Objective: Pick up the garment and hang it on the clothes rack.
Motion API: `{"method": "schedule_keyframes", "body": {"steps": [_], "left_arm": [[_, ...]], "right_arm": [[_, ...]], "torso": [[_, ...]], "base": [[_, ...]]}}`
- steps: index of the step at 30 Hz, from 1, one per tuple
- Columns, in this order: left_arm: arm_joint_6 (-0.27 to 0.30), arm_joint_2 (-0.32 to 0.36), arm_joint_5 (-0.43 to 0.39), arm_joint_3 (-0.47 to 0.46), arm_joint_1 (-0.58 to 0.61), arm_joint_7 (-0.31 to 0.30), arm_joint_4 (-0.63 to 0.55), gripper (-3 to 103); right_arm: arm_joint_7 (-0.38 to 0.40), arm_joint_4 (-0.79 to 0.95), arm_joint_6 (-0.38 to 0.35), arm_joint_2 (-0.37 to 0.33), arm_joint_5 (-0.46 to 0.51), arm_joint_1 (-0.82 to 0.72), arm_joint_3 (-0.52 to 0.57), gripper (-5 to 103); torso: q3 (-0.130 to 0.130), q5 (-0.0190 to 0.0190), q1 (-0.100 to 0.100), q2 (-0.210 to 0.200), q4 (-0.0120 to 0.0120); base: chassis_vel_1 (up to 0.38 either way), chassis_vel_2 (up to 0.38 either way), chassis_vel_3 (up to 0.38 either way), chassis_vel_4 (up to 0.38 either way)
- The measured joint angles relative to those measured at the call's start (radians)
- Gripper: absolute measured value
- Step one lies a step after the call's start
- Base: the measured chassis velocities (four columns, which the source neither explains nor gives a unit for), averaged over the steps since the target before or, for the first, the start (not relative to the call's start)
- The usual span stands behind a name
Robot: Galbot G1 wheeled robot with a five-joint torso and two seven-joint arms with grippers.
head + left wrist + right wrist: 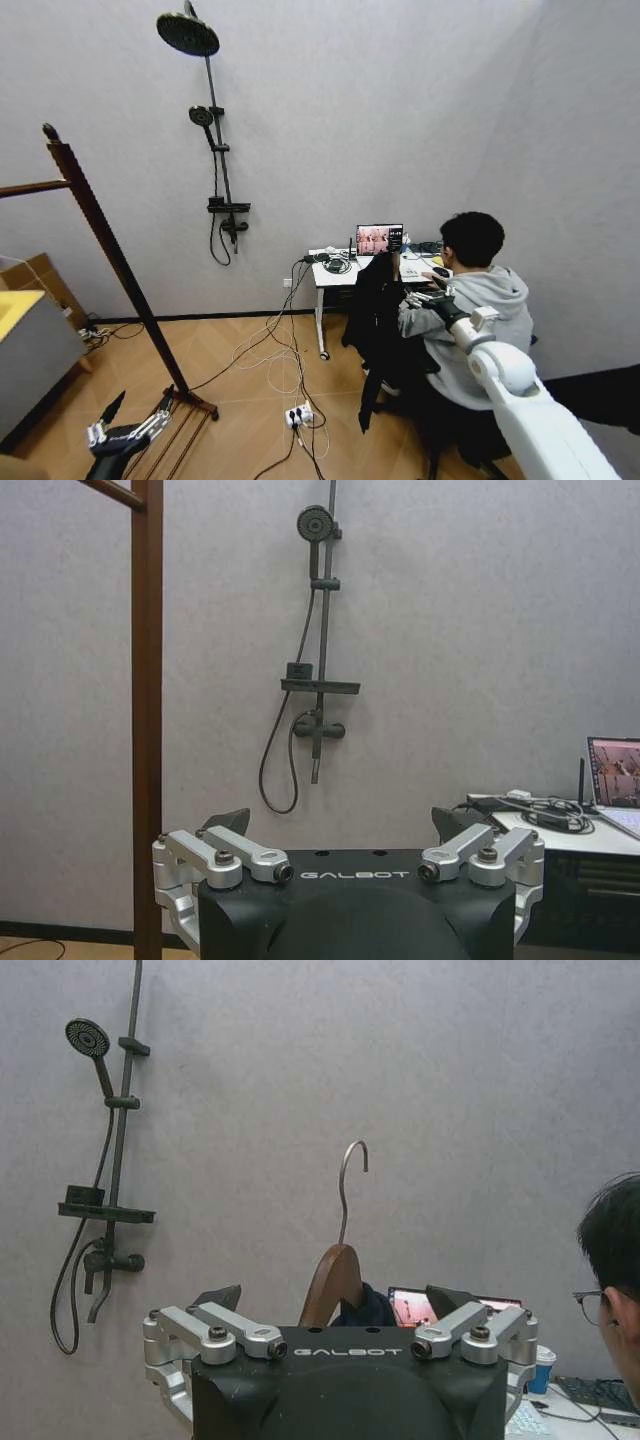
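Right gripper [432, 296], out front-right, is open at the hanger [333, 1278], black coat [378, 325] hanging straight down under it, vs rack [105, 245] well off to the left, nearer the low left gripper [130, 418], fingers spread, holding nothing.

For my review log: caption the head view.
Right gripper reaches for the black garment, right of the clothes rack.

A wooden floor [250, 420] is carrying the clothes rack [110, 260], whose foot is standing on it at the left. White and black cables [275, 360] and a power strip [299, 414] are lying across it beside a white desk [322, 300].
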Motion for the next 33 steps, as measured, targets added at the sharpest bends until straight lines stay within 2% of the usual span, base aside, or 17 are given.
{"method": "schedule_keyframes", "body": {"steps": [8, 11, 15, 19, 21, 24, 25, 28, 31, 33], "left_arm": [[0.000, 0.000, 0.000, 0.000, 0.000, 0.000, 0.000, 100], [0.000, 0.000, 0.000, 0.000, 0.000, 0.000, 0.000, 100], [0.000, 0.000, 0.000, 0.000, 0.000, 0.000, 0.000, 100], [0.000, 0.000, 0.000, 0.000, 0.000, 0.000, 0.000, 100], [0.000, 0.000, 0.000, 0.000, 0.000, 0.000, 0.000, 100], [0.000, 0.000, 0.000, 0.000, 0.000, 0.000, 0.000, 100], [0.000, 0.000, 0.000, 0.000, 0.000, 0.000, 0.000, 100], [0.000, 0.000, 0.000, 0.000, 0.000, 0.000, 0.000, 100], [0.000, 0.000, 0.000, 0.000, 0.000, 0.000, 0.000, 100], [0.000, 0.000, 0.000, 0.000, 0.000, 0.000, 0.000, 100]], "right_arm": [[0.005, -0.133, 0.002, 0.004, -0.002, 0.163, -0.074, 100], [0.013, -0.226, 0.000, 0.013, 0.007, 0.264, -0.144, 100], [0.025, -0.262, -0.003, 0.022, 0.010, 0.300, -0.178, 100], [0.068, -0.307, -0.015, 0.039, 0.011, 0.342, -0.216, 100], [0.074, -0.315, -0.016, 0.041, 0.012, 0.350, -0.222, 103], [0.091, -0.346, -0.017, 0.049, 0.012, 0.375, -0.238, 90], [0.091, -0.346, -0.017, 0.049, 0.012, 0.375, -0.238, 90], [0.091, -0.351, -0.017, 0.049, 0.013, 0.381, -0.242, 74], [0.091, -0.351, -0.017, 0.049, 0.013, 0.381, -0.243, 68], [0.093, -0.345, -0.019, 0.046, 0.014, 0.379, -0.243, 57]], "torso": [[0.000, 0.0002, 0.000, 0.000, 0.0000], [0.000, 0.0001, 0.000, 0.000, 0.0002], [0.000, 0.0000, 0.000, 0.000, 0.0001], [0.000, 0.0001, 0.000, 0.000, 0.0001], [0.000, 0.0000, 0.000, 0.000, 0.0000], [0.000, 0.0000, 0.000, 0.000, 0.0001], [0.000, 0.0000, 0.000, 0.000, 0.0001], [0.000, 0.0000, 0.000, 0.000, 0.0000], [0.000, 0.0001, 0.000, 0.000, 0.0000], [0.000, 0.0001, 0.000, 0.000, 0.0000]], "base": [[0.000, 0.000, 0.000, 0.000], [0.000, 0.000, 0.000, 0.000], [0.000, 0.000, 0.000, 0.000], [0.000, 0.000, 0.000, 0.000], [0.000, 0.000, 0.000, 0.000], [0.000, 0.000, 0.000, 0.000], [0.000, 0.000, 0.000, 0.000], [0.000, 0.000, 0.000, 0.000], [0.000, 0.000, 0.000, 0.000], [0.000, 0.000, 0.000, 0.000]]}}
